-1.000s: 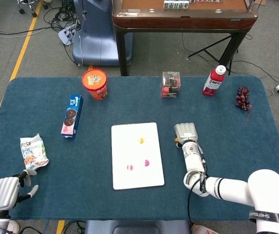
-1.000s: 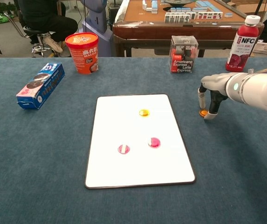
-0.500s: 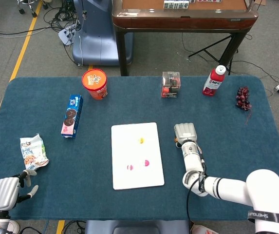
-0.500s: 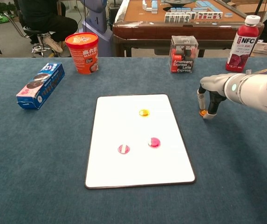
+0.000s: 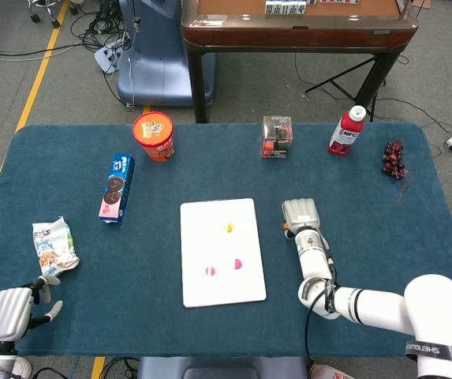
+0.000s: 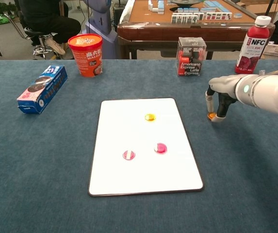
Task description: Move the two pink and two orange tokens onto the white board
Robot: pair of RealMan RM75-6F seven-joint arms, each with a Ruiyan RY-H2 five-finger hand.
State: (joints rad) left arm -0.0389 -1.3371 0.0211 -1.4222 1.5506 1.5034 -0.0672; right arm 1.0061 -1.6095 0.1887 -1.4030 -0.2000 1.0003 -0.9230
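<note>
Right hand (image 6: 220, 103) pinches the last orange token (image 6: 211, 115) between fingertips, off the white board's (image 6: 143, 180) right edge, ready to lift it. Left hand (image 5: 13, 309) idles at the table's (image 5: 131, 268) near-left corner, fingers loosely apart, empty.

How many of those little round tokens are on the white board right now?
3: an orange token near the board's far end, and two pink tokens farther down. A fourth, orange, is off the board at the right hand.

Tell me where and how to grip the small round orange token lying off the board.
Pinch the small round orange token across its thin rim from above: it lies flat on the blue cloth, right of the white board. The right hand is already fingertips-down around it.
</note>
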